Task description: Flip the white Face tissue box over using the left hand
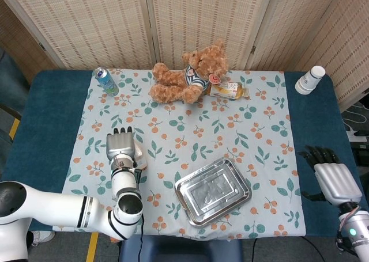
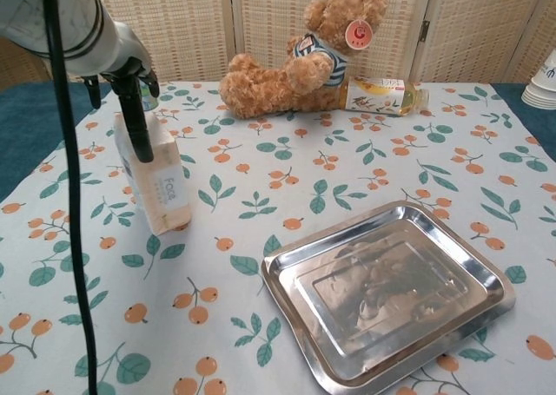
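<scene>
While my left hand [image 1: 120,145] lies flat over the white Face tissue box [image 2: 155,180], fingers pressed against its upper side, the box stands on a narrow side on the bench [image 1: 52,129], at about nine o'clock from the metal tray [image 1: 213,190]. Whether I truly grip it, I cannot tell. My right hand [image 1: 332,178] hangs released, fingers apart, at the bench's three o'clock edge. Farther off, toward twelve o'clock, lie a teddy bear [image 1: 187,73], a bottle [image 1: 228,90] touching it, a can [image 1: 106,81] and stacked paper cups [image 1: 310,79].
</scene>
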